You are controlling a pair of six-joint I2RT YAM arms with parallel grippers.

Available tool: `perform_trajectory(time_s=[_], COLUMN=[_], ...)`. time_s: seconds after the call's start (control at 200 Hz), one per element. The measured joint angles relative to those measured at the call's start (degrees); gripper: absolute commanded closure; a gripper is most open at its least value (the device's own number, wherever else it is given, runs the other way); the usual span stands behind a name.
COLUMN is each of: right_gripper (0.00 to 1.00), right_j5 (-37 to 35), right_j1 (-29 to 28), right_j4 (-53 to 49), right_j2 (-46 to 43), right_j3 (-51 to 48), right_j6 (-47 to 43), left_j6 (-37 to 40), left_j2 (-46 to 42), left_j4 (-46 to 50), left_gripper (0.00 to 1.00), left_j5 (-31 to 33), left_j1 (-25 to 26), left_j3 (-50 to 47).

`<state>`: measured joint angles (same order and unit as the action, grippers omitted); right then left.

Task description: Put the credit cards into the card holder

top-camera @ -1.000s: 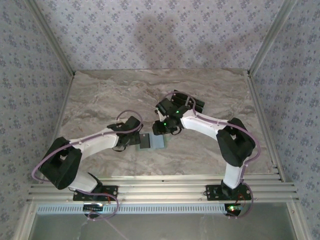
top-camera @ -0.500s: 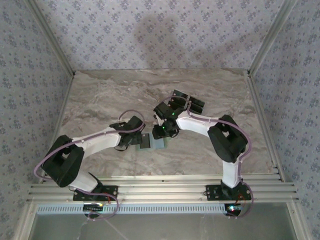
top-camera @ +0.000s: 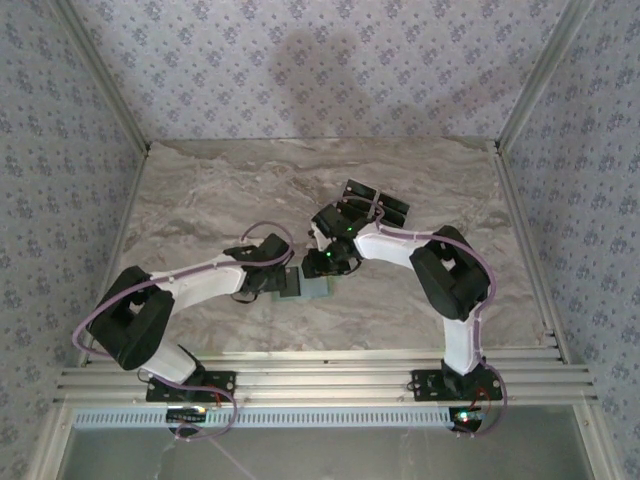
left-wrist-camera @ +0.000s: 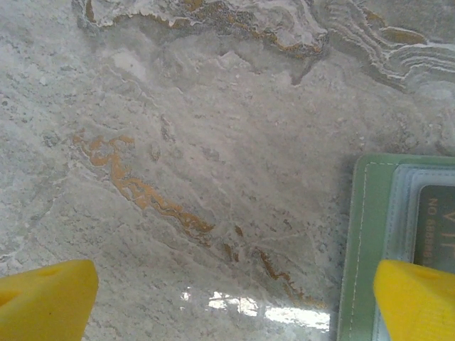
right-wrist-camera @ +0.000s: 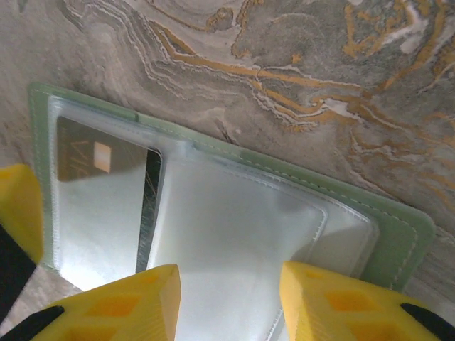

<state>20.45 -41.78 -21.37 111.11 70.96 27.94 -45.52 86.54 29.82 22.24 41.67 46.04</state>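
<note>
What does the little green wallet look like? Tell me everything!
The card holder lies open and flat on the marble table. It has a pale green stitched border and shiny clear plastic pockets; one pocket holds a dark card. Yellow fingers of the right gripper hang over its edge.

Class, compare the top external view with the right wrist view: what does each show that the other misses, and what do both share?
Top external: spare credit cards lying farther back on the table. Right wrist: stitched clear pockets on the card holder and a pale mark on the tucked-in card. Shared: the open card holder with the open right claw over it.
</note>
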Motion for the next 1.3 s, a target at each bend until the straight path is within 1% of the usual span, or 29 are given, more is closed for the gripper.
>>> perform_trajectory(time_s=[0.14, 0.365, 0.53, 0.68, 0.81, 1.019, 1.299], right_gripper=[0.56, 0.56, 0.56, 0.56, 0.56, 0.56, 0.56], right_j5=[3.0, 5.3, 6.0, 6.0, 6.2, 6.4, 6.4], right_j1=[0.9, 1.0, 1.2, 1.2, 1.2, 1.2, 1.2], right_j4=[2.4, 5.4, 6.3, 6.7, 7.1, 7.3, 7.5], right_j2=[0.0, 0.0, 0.0, 0.0, 0.0, 0.0, 0.0], right_j3=[-0.9, -2.5, -2.8, -3.0, -3.2, -3.2, -3.3], right_j6=[2.3, 4.3, 5.2, 5.7, 5.7, 5.9, 6.0], left_j6=[0.0, 0.0, 0.0, -0.3, -0.6, -0.6, -0.6], left_j2=[0.4, 0.0, -3.5, -7.0, -8.2, -8.0, -2.1], left_j4=[0.0, -0.7, -2.8, -5.7, -8.3, -12.5, -13.8], left_gripper=[0.00, 0.00, 0.00, 0.00, 0.00, 0.00, 0.00], left_j5=[0.0, 0.0, -0.4, -0.9, -1.3, -1.5, -0.8], left_j1=[0.4, 2.1, 4.0, 6.1, 8.5, 11.7, 12.1], left_j3=[0.1, 0.3, -0.3, -2.9, -4.8, -5.5, -4.5])
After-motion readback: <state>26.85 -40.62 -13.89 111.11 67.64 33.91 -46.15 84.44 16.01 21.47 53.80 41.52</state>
